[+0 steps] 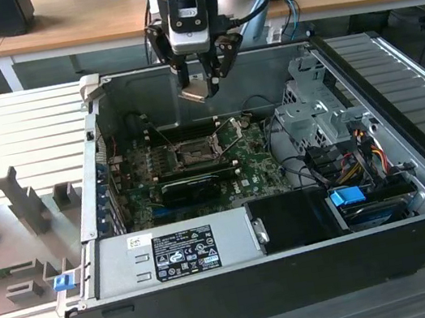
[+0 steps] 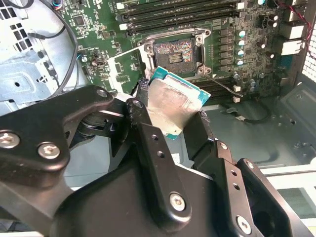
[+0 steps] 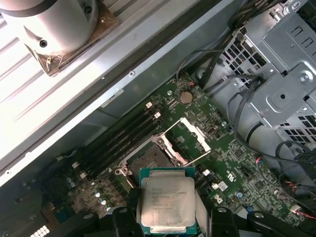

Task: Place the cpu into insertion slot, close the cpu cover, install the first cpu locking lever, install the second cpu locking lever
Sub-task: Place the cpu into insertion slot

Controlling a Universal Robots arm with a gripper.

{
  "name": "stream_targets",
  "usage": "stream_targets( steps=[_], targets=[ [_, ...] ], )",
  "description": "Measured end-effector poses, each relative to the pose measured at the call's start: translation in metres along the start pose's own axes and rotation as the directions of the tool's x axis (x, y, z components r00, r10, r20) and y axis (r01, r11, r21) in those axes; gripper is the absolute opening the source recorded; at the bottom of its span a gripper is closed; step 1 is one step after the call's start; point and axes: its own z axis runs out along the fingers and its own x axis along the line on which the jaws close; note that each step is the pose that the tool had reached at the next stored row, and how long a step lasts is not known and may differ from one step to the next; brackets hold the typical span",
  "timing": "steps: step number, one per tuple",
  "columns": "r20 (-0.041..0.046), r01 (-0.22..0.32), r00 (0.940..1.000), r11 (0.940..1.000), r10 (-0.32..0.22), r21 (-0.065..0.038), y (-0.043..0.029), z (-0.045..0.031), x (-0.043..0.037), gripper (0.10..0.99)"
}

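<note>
My gripper point(image 1: 198, 86) hangs above the open computer case, shut on the cpu point(image 1: 193, 93), a small square chip with a pale silver top. In the second wrist view the cpu point(image 2: 170, 106) point(image 3: 167, 202) sits tilted between the black fingers point(image 2: 140, 106), held by two opposite edges. The insertion slot point(image 1: 192, 152) point(image 2: 174, 52) point(image 3: 148, 158) is a dark square socket on the green board, well below the chip and uncovered. The cpu cover point(image 3: 190, 140) point(image 2: 123, 61), a thin silver frame, stands swung open beside the slot. Thin wire levers point(image 1: 229, 135) stick up by the socket.
A grey power supply box point(image 1: 171, 253) fills the case's near side. A metal drive cage point(image 1: 323, 106) with cable bundles point(image 1: 360, 157) stands on the exterior view's right. A long black card point(image 1: 192, 185) lies just in front of the socket, and memory sticks point(image 2: 177, 12) run along one side of it.
</note>
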Motion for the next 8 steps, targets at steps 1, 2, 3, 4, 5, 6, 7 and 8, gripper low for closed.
stream_targets(
  steps=[1, 2, 3, 4, 5, 6, 7, 8],
  targets=[
    [0.0006, -0.006, 1.0000, 1.0000, 0.006, 0.000, 0.0000, 0.0002, 0.0000, 0.529],
    [0.0012, -0.014, 0.9999, 0.9999, 0.014, 0.000, -0.0001, 0.0004, 0.0000, 0.529],
    [0.0017, -0.019, 0.9998, 0.9998, 0.019, 0.000, -0.0001, 0.0006, 0.0000, 0.529],
    [0.0021, -0.023, 0.9997, 0.9997, 0.023, 0.000, -0.0001, 0.0007, 0.0000, 0.529],
    [0.0027, -0.030, 0.9995, 0.9995, 0.030, -0.001, -0.0001, 0.0009, 0.0000, 0.529],
    [0.0031, -0.035, 0.9994, 0.9994, 0.035, -0.001, -0.0001, 0.0010, 0.0000, 0.529],
    [0.0036, -0.041, 0.9992, 0.9992, 0.041, -0.001, -0.0001, 0.0012, 0.0000, 0.529],
    [0.0040, -0.045, 0.9990, 0.9990, 0.045, -0.001, -0.0001, 0.0013, 0.0000, 0.529]
  ],
)
